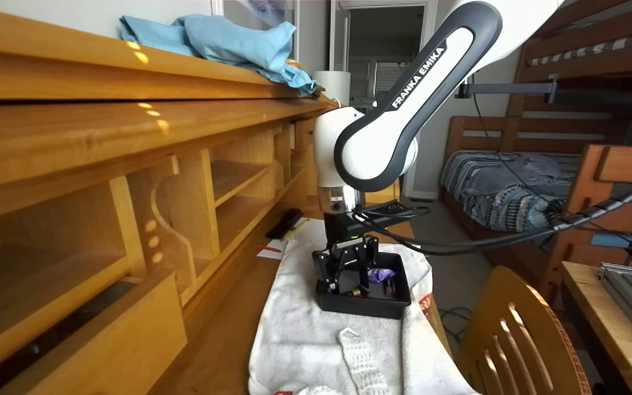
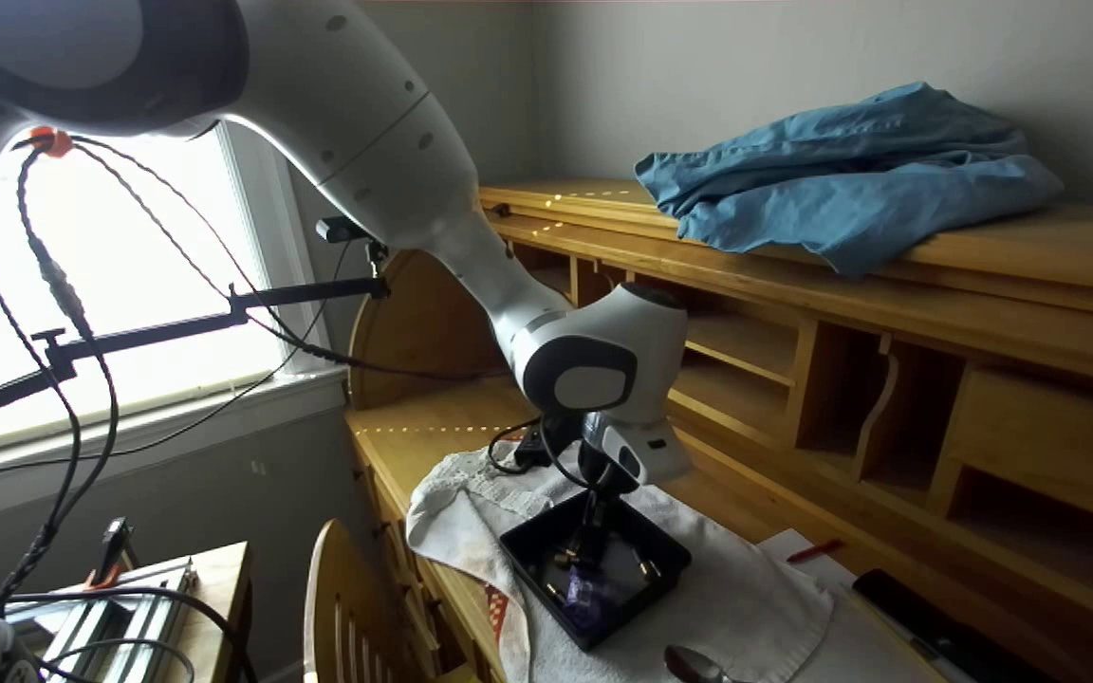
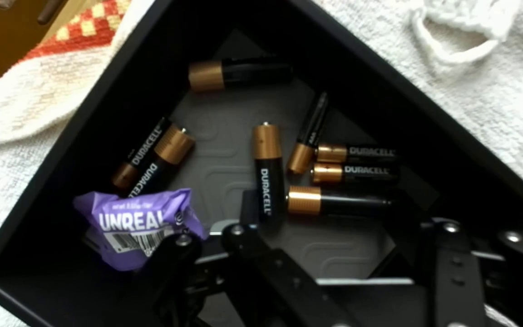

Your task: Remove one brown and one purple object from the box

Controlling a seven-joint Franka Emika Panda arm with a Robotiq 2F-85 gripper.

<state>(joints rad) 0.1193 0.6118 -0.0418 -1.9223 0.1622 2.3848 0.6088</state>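
Note:
The box is a black tray [image 1: 357, 307] on a towel, also seen in an exterior view [image 2: 643, 603] and filling the wrist view [image 3: 125, 59]. Inside lie several black batteries with brown-copper ends. The purple wrapped piece [image 3: 136, 227] lies near the box's left corner in the wrist view, partly over a battery; it shows in both exterior views [image 1: 381, 275] [image 2: 587, 598]. My gripper [image 3: 327, 211] is open, its fingers down inside the box. A battery [image 3: 334, 200] lies across the gap between the fingers. Another battery [image 3: 266, 168] lies beside the left finger, its lower end in shadow.
A white towel [image 1: 305, 334] covers part of the desk, with a knitted strip [image 1: 361, 359] on it. A dark slab [image 2: 935, 626], a red pen [image 2: 814, 550] and a spoon [image 2: 694, 664] lie near the box. Desk shelves [image 1: 239, 186] and a chair [image 1: 519, 334] flank it.

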